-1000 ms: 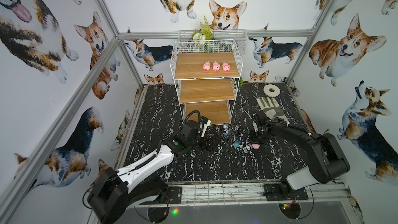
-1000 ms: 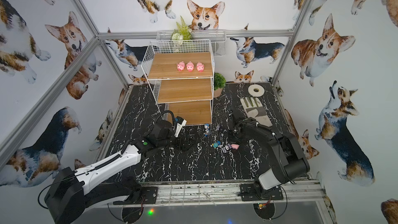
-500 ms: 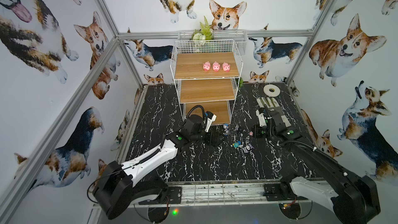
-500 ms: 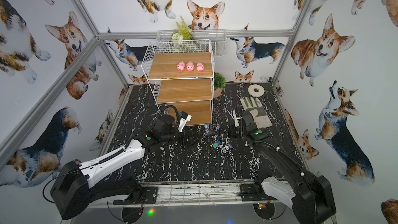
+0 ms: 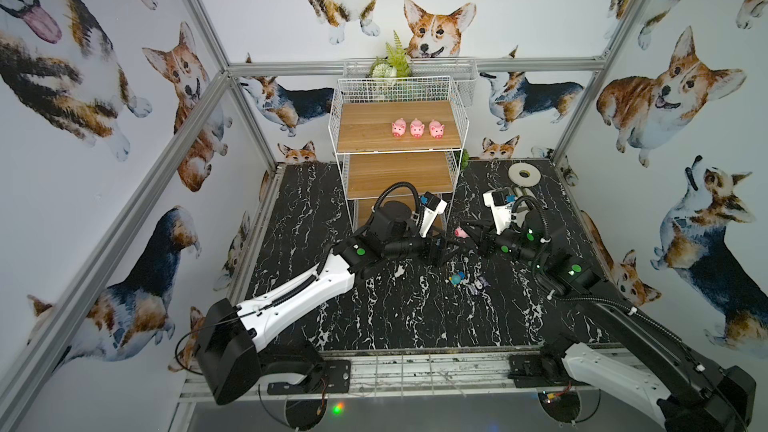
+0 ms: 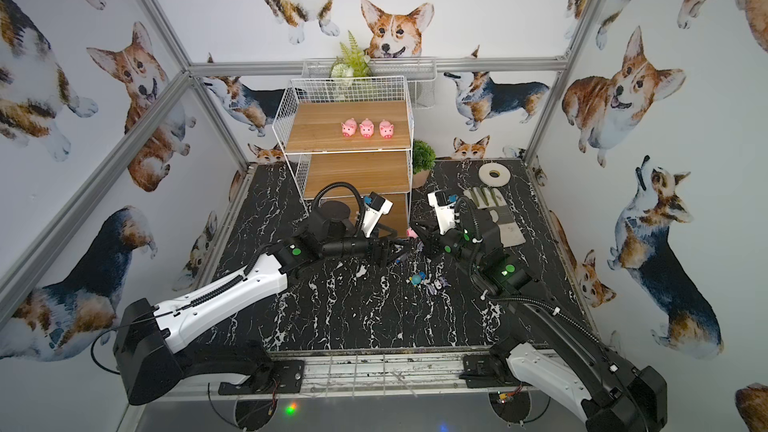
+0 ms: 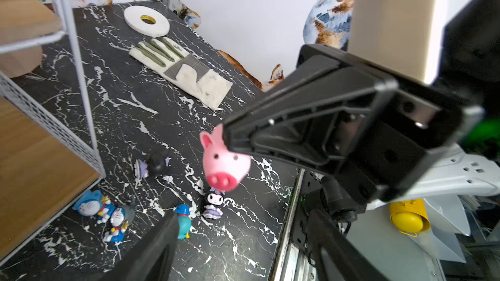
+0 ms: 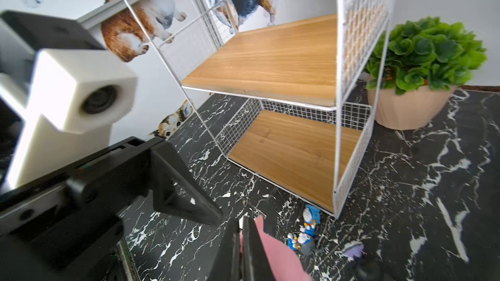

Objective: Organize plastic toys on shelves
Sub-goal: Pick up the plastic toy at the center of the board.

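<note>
The black marble table (image 5: 374,313) carries a white wire rack (image 5: 459,118), whose top shelf (image 5: 370,130) holds three pink pigs (image 5: 417,128) in a row. The left end effector (image 5: 453,249) gapes empty just beside the right end effector (image 5: 468,235), which is clamped on a fourth pig (image 7: 224,163) above the table. Small figurines (image 7: 119,217) lie scattered beneath.

Pigs (image 5: 417,129) atop rack (image 5: 365,126); figurines (image 5: 469,282) seemingly before it.
</note>
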Available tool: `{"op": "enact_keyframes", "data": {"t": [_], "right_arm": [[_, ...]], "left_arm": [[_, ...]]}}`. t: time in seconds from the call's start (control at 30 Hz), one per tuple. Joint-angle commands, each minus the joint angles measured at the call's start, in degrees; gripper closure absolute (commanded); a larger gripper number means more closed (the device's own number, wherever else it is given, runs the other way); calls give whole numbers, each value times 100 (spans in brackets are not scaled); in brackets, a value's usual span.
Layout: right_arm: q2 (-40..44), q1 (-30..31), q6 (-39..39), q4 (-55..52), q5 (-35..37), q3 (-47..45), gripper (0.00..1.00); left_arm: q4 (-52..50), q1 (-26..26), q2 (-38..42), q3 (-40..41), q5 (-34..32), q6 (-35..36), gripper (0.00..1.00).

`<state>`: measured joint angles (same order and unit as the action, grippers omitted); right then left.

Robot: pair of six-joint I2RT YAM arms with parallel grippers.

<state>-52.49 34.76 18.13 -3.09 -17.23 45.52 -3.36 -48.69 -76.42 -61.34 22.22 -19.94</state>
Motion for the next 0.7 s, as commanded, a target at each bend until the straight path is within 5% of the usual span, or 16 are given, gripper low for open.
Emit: {"op": "enact_keyframes", "data": {"t": [0.0, 0.67], "right_arm": [[-7, 22, 41, 418, -215, 63, 100], [-103, 39, 103, 351, -570, 106, 100]], "left_arm": [[-394, -3, -123, -172, -559, 123, 29], [-297, -352, -317, -564, -833, 553, 43]]}}
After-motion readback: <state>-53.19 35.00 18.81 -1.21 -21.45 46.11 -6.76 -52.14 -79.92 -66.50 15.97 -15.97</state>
